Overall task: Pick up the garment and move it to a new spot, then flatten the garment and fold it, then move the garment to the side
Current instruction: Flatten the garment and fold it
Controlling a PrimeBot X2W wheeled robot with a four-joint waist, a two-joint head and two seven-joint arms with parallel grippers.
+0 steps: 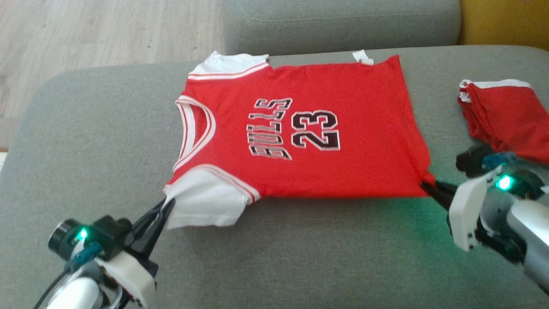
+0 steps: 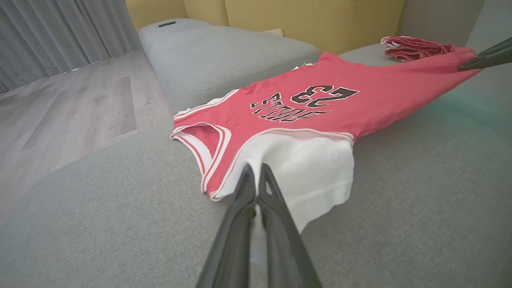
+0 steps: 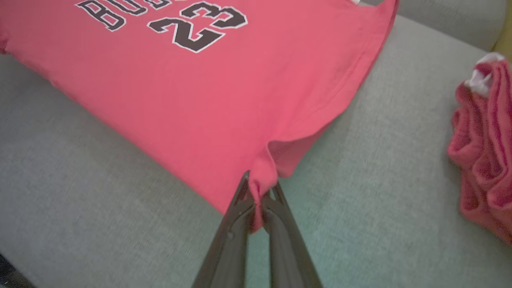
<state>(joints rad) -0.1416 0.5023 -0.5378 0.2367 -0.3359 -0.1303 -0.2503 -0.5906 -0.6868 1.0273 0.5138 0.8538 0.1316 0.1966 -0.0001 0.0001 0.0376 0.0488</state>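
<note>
A red basketball jersey [image 1: 300, 141] printed "BULLS 23" lies spread front up across a grey sofa cushion [image 1: 85, 128], with its neck toward the robot's left. The left gripper [image 1: 168, 202] is closed on the edge of the white sleeve [image 1: 210, 206] nearest the robot. The right gripper [image 1: 425, 185] is closed on the nearest bottom corner of the hem [image 1: 418, 171], where the cloth bunches into a small pucker between the fingers. The edge between the two grippers looks taut and appears slightly raised off the cushion.

Each gripper holds only a little cloth, so a sharp tug or an uneven pull could let a corner slip free and the edge would land crooked. If one arm leads the other, the fold line would likely run askew across the lettering. The far sleeve [image 1: 227, 64] lies rumpled and may get creased into the fold. A folded red cloth [image 1: 506, 116] sits near the right gripper, and a wide swing could snag it.
</note>
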